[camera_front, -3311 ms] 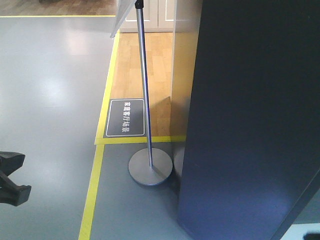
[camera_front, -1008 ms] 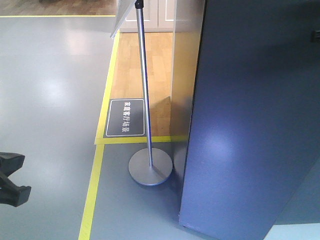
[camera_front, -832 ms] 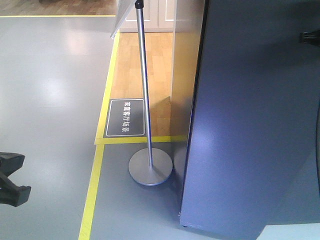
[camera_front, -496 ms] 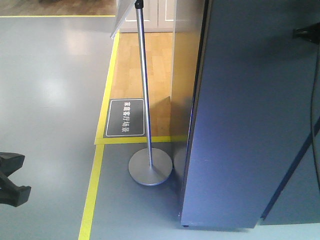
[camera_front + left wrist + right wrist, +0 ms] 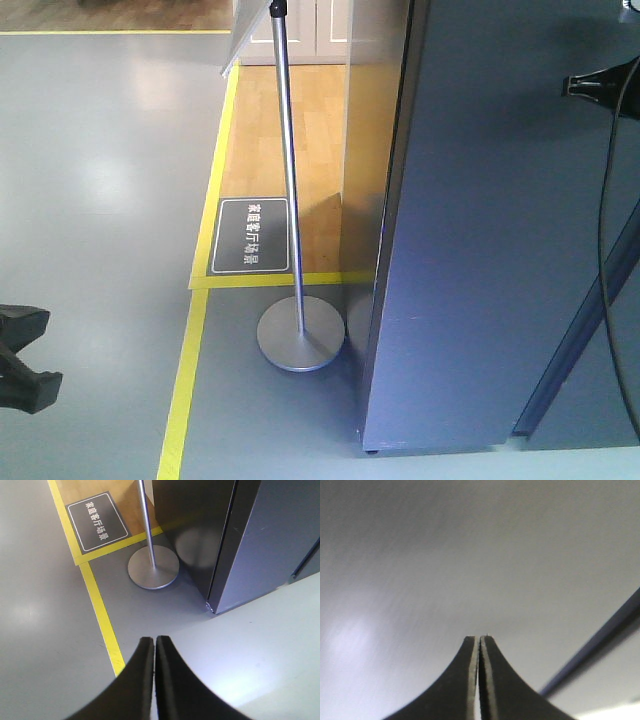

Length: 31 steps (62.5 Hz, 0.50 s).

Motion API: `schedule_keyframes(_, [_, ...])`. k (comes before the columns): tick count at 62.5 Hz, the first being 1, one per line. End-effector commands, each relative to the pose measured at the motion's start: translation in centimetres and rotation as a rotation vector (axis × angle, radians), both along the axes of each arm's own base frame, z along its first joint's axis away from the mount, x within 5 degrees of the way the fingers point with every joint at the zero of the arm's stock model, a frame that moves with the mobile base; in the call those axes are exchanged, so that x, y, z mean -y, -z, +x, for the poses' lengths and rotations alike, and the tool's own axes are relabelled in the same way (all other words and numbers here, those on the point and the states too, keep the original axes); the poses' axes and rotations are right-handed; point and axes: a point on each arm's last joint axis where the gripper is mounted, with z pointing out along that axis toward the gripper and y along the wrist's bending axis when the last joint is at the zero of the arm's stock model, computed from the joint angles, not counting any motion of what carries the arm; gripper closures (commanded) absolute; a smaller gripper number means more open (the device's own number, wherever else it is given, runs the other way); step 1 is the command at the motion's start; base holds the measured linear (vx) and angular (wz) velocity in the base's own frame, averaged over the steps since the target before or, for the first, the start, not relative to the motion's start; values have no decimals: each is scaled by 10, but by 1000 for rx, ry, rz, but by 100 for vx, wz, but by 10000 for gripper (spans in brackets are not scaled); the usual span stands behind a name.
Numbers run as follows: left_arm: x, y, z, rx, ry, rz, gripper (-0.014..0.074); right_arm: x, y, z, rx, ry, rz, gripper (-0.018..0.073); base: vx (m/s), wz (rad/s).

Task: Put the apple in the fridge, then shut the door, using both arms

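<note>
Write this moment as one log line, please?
step: closing door | right pincer: shut, empty, at door | left pincer: shut, empty, over floor | apple: not in view

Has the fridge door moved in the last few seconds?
Yes. The door has swung back toward the fridge body, and a dark gap now shows along its right edge.

We see the left gripper (image 5: pixel 154 642) at 6 o'clock, jaws pressed together w/ nothing between, hanging over grey floor (image 5: pixel 40 630). Yellow tape line (image 5: pixel 102 625) runs toward 11 o'clock. Round stand base (image 5: pixel 153 570) w/ its pole sits at 12, black floor sign (image 5: pixel 97 521) at 11. Dark grey fridge (image 5: pixel 240 535) fills 1–3 o'clock, its corner just beside the base.
</note>
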Motion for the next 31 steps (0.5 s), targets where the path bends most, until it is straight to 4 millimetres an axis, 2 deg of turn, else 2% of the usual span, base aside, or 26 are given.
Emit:
schedule_keyframes(1, [1,-13,3,83,-1,-37,603,-8,-45,-21,69,-92,-18,563,0,0])
schedule_keyframes(12, [1,-13,3,82,-1,-37,603,-22,-55,-50,40,-186,50,563,0,0])
schedule_keyframes(18, [1,-13,3,82,-1,-37,603,-29,-50,-72,29,-200,89,563,0,0])
schedule_keyframes(31, [1,-13,3,82,-1,-37,603,-56,-43,-126,-16,-288,11,563,0,0])
